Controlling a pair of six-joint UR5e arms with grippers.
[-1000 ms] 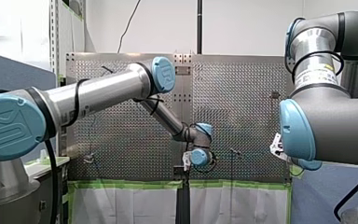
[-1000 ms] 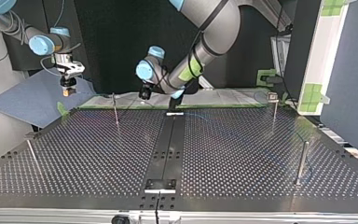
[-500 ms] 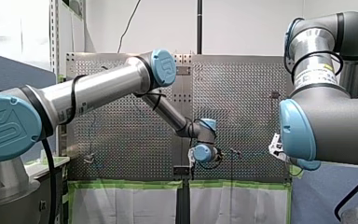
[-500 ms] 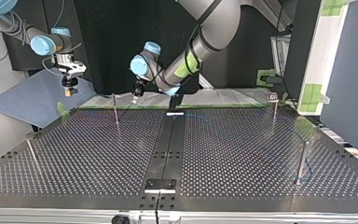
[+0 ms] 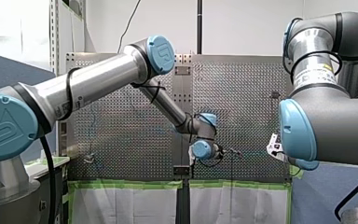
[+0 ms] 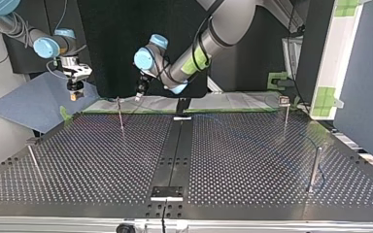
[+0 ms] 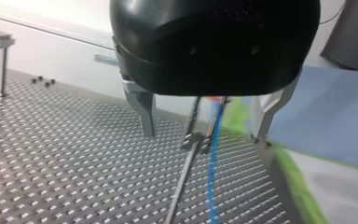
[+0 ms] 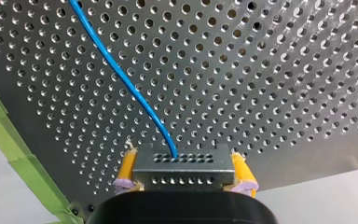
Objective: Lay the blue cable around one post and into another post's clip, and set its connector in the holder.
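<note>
Past table [image 6: 252, 160] edge, seemingly, right tool [image 8: 185, 171] holds connector [image 8: 182, 161]

Perforated table [image 7: 51, 158]: lies under my left gripper [image 7: 204, 133] and ahead of my right gripper [image 8: 182, 161]. Green tape [image 7: 296, 186]: borders the table's edge just beside my left gripper. Blue sheet [image 7: 326, 107]: beyond that tape. Black centre strip [image 6: 175, 150]: crosses the table, to one side of my left gripper. White sheeting [image 6: 238, 101]: hangs past the taped edge.

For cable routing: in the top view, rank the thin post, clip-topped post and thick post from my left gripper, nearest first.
1. Thin metal post, beside left gripper.
2. Clip-topped metal post, far edge, view's right.
3. Thick metal post, near edge, view's right.
</note>
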